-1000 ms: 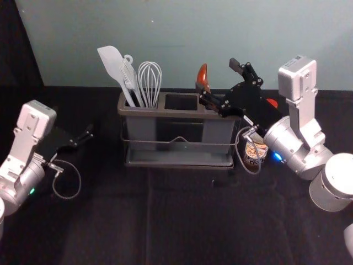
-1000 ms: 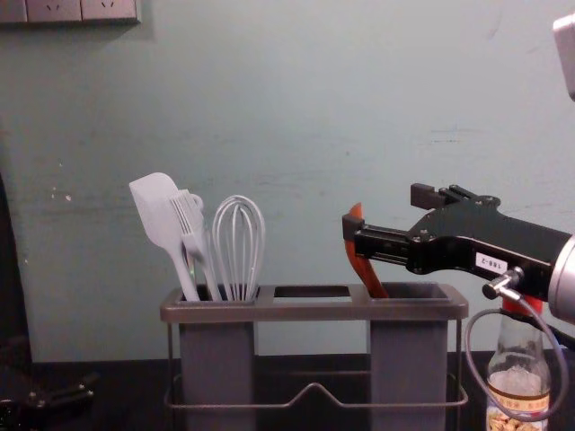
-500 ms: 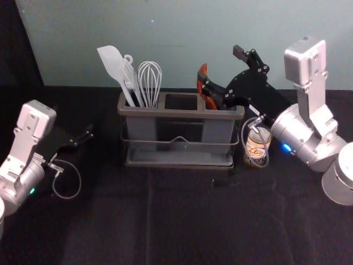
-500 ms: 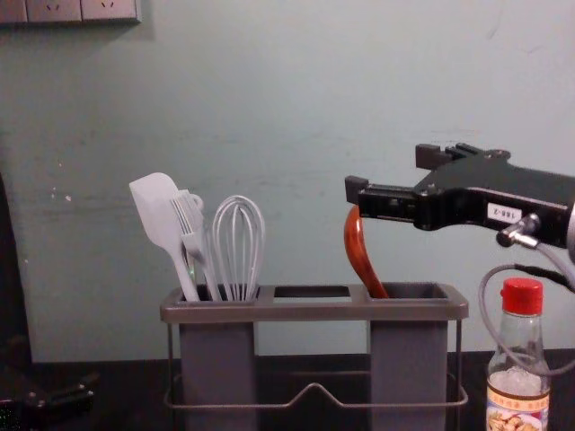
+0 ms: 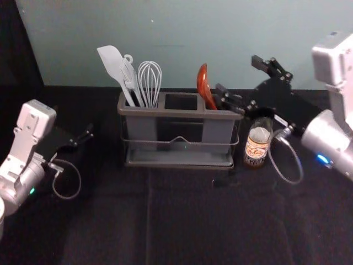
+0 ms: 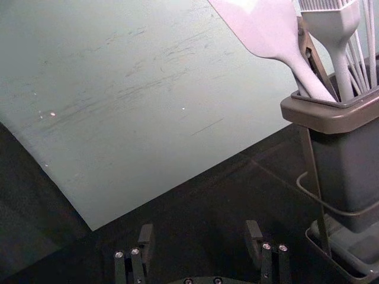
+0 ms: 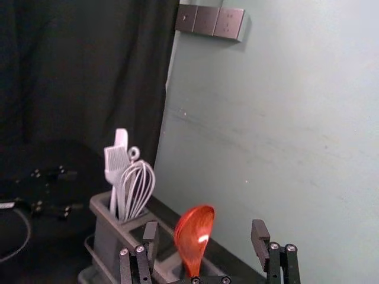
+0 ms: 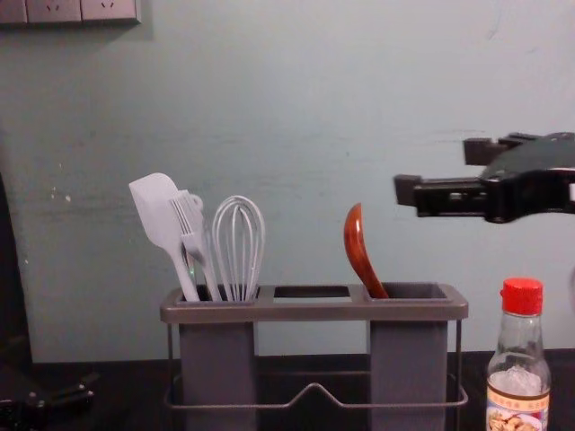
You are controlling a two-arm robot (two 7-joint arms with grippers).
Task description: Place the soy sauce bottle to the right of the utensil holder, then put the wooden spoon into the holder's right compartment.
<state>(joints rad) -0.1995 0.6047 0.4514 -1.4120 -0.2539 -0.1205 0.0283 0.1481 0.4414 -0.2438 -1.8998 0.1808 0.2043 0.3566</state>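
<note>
The wooden spoon (image 5: 203, 84) stands bowl-up in the right compartment of the utensil holder (image 5: 182, 114), leaning left in the chest view. Just right of the holder, the soy sauce bottle (image 5: 257, 144) is upright, its red cap (image 8: 522, 295) visible in the chest view. My right gripper (image 5: 238, 78) is open and empty, right of the spoon and above the bottle; in the right wrist view the spoon's bowl (image 7: 195, 234) shows between and beyond the fingers of the right gripper (image 7: 205, 239). My left gripper (image 5: 89, 136) is parked left of the holder; the left gripper (image 6: 200, 239) is open with nothing between its fingers.
A white spatula (image 8: 159, 212), a brush (image 8: 195, 235) and a whisk (image 8: 238, 248) stand in the holder's left compartment. The wall (image 5: 193, 44) rises behind the holder. The dark tabletop (image 5: 182, 215) extends in front of it.
My right gripper has moved up and to the right, away from the spoon. The spoon stays in the holder, and the bottle has come into fuller view. The left arm has not moved.
</note>
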